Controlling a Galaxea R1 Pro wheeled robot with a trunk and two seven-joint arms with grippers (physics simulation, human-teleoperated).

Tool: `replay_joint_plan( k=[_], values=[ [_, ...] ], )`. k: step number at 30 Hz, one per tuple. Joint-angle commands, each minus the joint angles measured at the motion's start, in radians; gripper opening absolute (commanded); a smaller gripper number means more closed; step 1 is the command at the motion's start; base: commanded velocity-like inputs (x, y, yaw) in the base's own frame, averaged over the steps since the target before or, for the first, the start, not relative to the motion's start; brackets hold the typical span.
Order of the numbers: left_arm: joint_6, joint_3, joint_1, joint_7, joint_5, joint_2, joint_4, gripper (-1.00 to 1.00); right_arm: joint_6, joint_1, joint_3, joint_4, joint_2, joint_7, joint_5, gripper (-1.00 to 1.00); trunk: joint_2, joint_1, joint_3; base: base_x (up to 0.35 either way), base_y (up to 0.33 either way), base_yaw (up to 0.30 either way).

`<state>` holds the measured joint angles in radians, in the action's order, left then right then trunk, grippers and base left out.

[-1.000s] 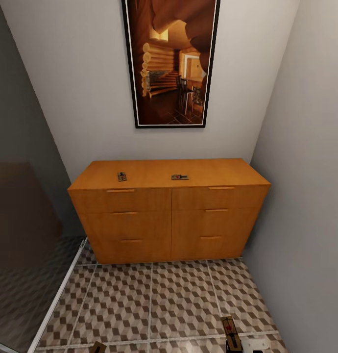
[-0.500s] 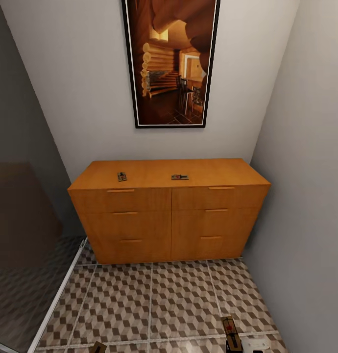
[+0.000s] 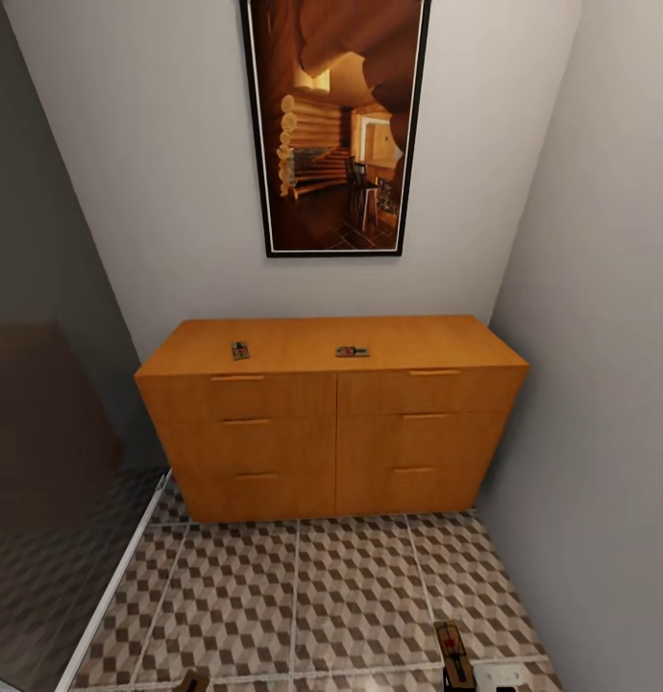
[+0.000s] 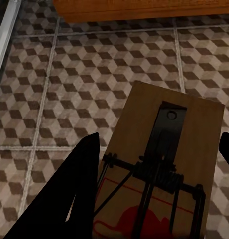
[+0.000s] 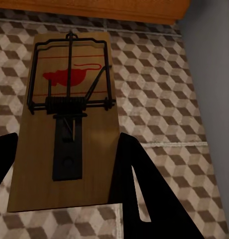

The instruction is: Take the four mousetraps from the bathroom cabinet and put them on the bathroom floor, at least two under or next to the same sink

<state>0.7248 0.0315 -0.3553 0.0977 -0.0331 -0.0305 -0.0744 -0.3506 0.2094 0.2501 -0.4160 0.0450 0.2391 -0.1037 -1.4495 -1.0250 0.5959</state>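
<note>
Mousetraps, four. One (image 4: pixel 164 169) pinched between the left gripper (image 4: pixel 157 189) fingers, one (image 5: pixel 64 119) clamped in the right gripper (image 5: pixel 62 179), both carried flat above the tiled floor (image 3: pixel 303 596), presumably for setting down. Two more, one (image 3: pixel 239 351) and another (image 3: pixel 352 352), lie apart on the cabinet (image 3: pixel 331 423) top, awaiting collection. Framed picture (image 3: pixel 333 125) hangs above.
</note>
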Motion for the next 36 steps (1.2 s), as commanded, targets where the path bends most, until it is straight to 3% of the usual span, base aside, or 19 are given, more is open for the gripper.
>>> replay_joint_plan(
  k=[1, 22, 36],
  values=[
    [0.006, 0.004, -0.001, 0.004, -0.002, 0.000, -0.004, -1.00, -0.004, 0.001, 0.009, 0.000, 0.001, 0.008, -0.013, -1.00, 0.000, 0.000, -0.001, 0.000, 0.000, 0.000],
    [0.005, 0.004, -0.001, 0.004, -0.002, 0.001, -0.004, -1.00, -0.005, 0.001, 0.009, 0.000, 0.001, 0.008, -0.013, -1.00, 0.000, 0.000, -0.034, 0.000, 0.000, 0.000],
    [0.005, 0.004, -0.001, 0.004, -0.002, 0.001, -0.004, -1.00, -0.004, 0.001, 0.009, 0.000, -0.002, 0.009, -0.013, -1.00, 0.000, 0.000, -0.036, 0.000, 0.000, 0.074]
  ],
)
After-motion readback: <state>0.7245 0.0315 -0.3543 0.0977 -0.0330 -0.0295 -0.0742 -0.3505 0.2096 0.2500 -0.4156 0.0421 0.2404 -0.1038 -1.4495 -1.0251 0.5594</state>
